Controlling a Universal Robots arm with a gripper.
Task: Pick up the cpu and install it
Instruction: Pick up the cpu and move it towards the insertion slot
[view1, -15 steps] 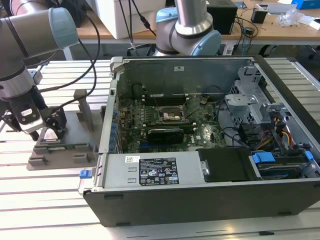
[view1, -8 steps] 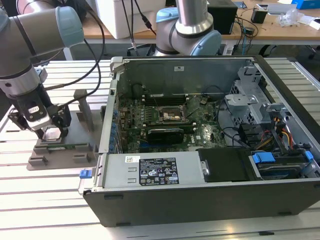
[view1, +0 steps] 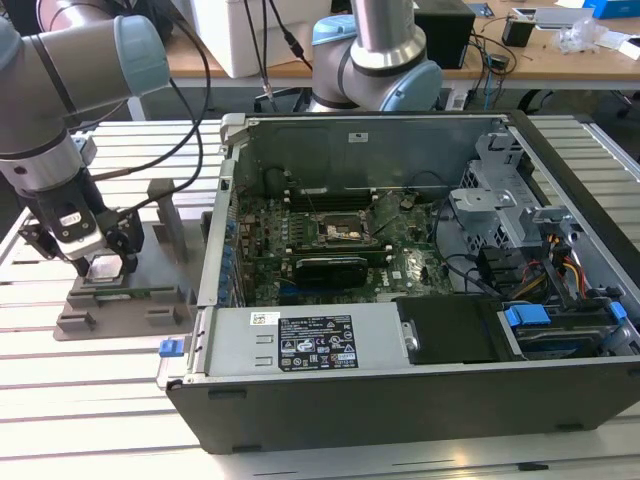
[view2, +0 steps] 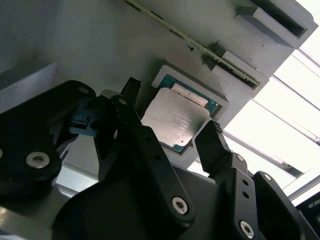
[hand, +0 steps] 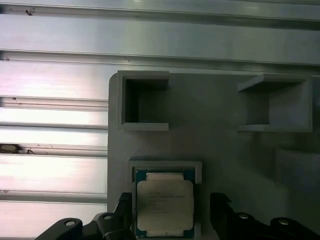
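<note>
Your gripper is down over the grey tray on the exterior view's left, well apart from the open PC case. The fingers are spread wider than the chip, one on each side of the cpu. The first wrist view shows a gap on both sides, so nothing's being squeezed. The cpu sits flat in its square pocket in the tray, shiny lid up. The motherboard socket is inside the case.
</note>
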